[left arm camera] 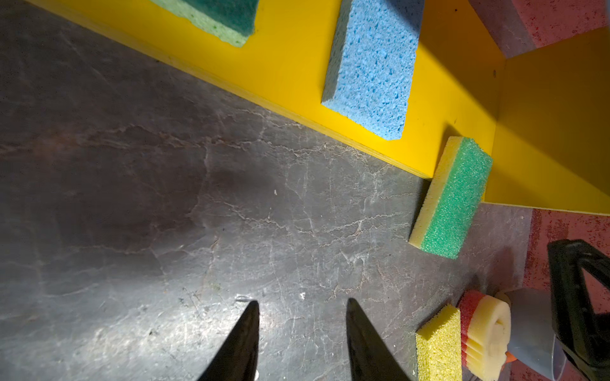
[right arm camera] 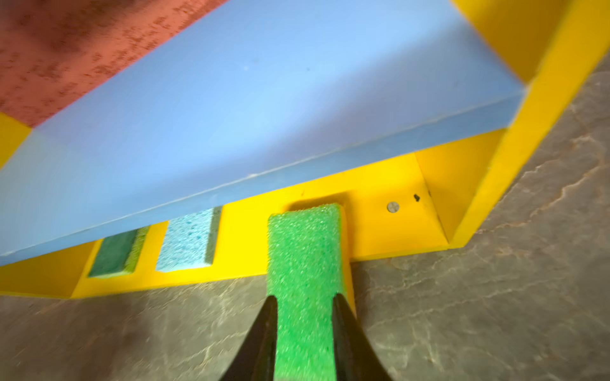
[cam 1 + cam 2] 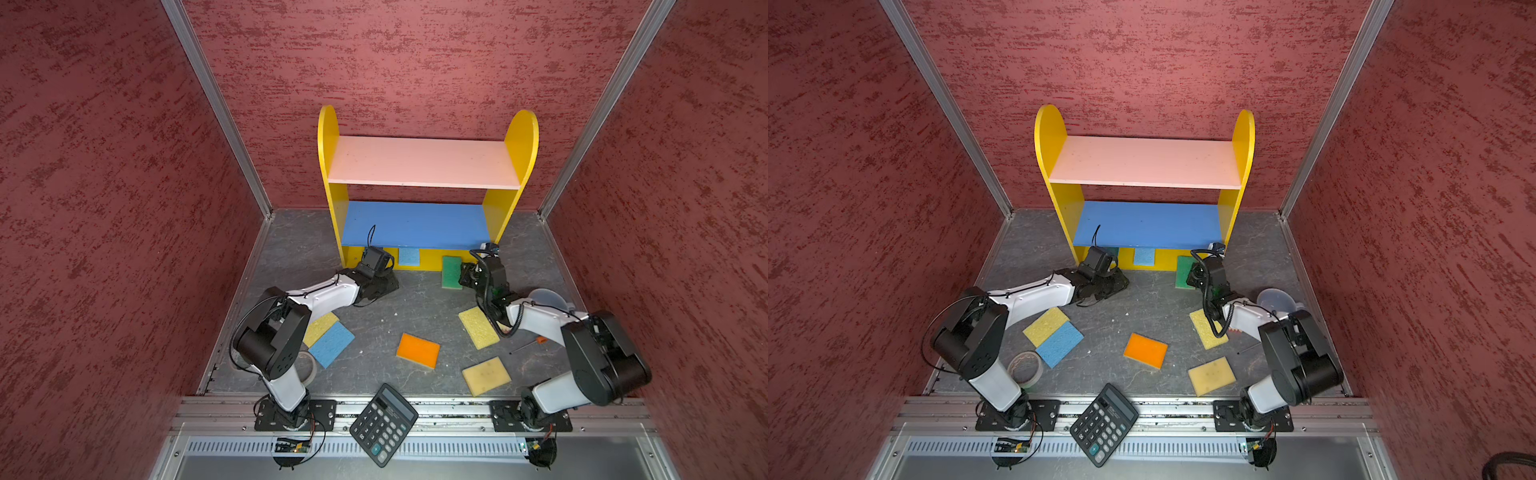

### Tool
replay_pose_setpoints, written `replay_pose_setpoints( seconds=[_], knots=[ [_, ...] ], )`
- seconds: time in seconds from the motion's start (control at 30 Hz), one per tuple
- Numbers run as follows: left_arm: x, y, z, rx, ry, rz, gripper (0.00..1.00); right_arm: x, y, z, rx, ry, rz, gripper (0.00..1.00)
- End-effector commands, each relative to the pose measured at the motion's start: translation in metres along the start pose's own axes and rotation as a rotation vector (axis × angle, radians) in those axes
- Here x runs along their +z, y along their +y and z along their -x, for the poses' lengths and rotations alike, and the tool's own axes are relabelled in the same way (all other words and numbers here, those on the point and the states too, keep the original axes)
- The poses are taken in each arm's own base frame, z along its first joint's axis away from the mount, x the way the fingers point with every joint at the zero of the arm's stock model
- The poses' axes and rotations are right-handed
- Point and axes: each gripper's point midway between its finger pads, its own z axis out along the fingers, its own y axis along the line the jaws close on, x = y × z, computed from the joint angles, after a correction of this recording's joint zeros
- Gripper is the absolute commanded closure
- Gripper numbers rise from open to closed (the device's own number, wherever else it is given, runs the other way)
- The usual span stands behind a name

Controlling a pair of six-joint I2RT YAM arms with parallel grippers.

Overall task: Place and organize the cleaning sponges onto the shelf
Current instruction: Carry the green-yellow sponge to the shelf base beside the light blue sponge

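The right gripper [image 2: 303, 297] is moving quickly, well above the near end of the green sponge [image 2: 303, 247]. Its jaws are a little apart, with the tips inside the sponge's outline above the top face, not around its long sides. The sponge is running straight ahead of the tips. Its far end is lying over the front edge of the bottom board [image 2: 379, 231] of the shelf [image 3: 521, 141], its near end on the floor [image 2: 495, 297]. The blue middle board [image 2: 231, 115] is overhanging just above that far end, leaving a low gap. Past the sponge, toward the side panel [image 2: 462, 191], a bare strip of board is showing.

The left gripper [image 1: 302, 301] is hovering over bare floor with its jaws apart and nothing between them. Open floor is stretching ahead of it up to the board's front edge. Just past that edge the blue sponge [image 1: 373, 66] and the dark green sponge [image 1: 224, 13] are lying flat, apart from each other.

Behind both grippers, sponges are lying loose on the floor:
- the orange sponge [image 3: 417, 350]
- two yellow sponges [image 3: 478, 327] [image 3: 486, 375]
- a yellow-and-blue pair [image 3: 331, 344], touching, beside the left arm

The round cream sponge [image 1: 485, 333] is sitting near the right arm. The calculator [image 3: 383, 422] is lying across the front rail.
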Motion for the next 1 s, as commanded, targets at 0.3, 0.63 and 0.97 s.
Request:
replay_pose_setpoints(
  seconds=[0.3,0.63,0.97],
  knots=[
    [-0.007,-0.008,0.009,-0.003,-0.016,-0.052,0.57,-0.021,0.005,-0.087,0.112,0.238,0.088,1.0],
    [-0.009,0.001,0.006,-0.001,-0.018,-0.019,0.57,-0.006,-0.009,-0.116,0.158,0.265,0.069,1.0],
    [-0.005,0.007,0.007,-0.018,-0.004,-0.022,0.57,0.023,-0.024,-0.114,0.172,0.24,0.001,1.0]
  ],
)
